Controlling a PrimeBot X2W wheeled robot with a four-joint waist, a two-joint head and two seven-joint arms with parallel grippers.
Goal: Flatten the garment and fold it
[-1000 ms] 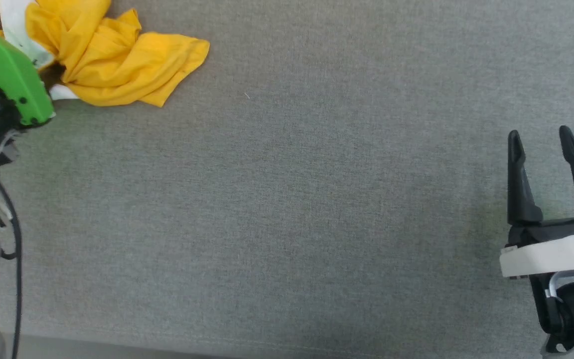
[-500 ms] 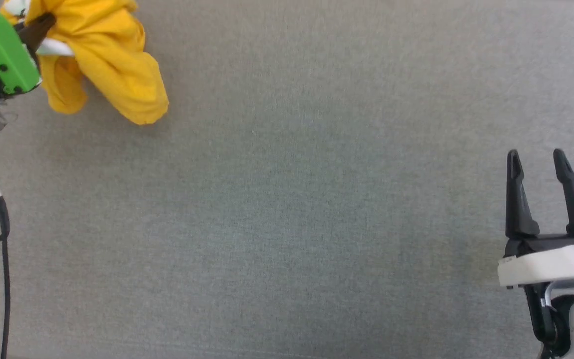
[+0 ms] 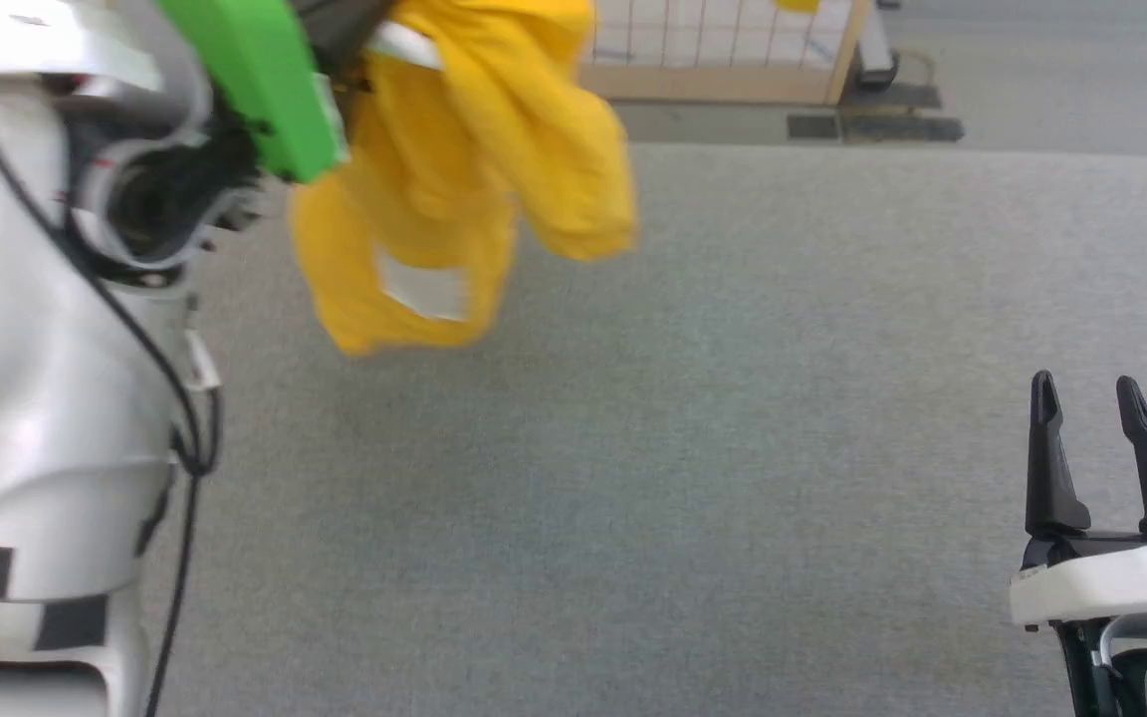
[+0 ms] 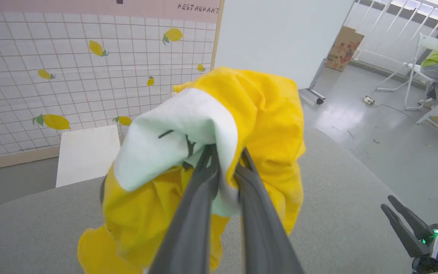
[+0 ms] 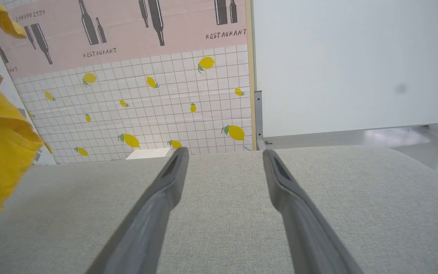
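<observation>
Grey table [image 3: 733, 448], left tool [image 4: 226, 152] clamped on garment [image 4: 272, 114] draped over its tips, right tool [image 3: 1084, 388] gaping, empty.

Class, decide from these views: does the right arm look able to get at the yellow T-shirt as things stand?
Probably yes. The right gripper is open and empty, with only grey table between it and the T-shirt hanging from the left gripper. Whether it stretches that far is unclear.

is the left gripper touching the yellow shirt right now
Touching. The left wrist view shows the left gripper closed on a bunched white-and-yellow fold of the garment.
</observation>
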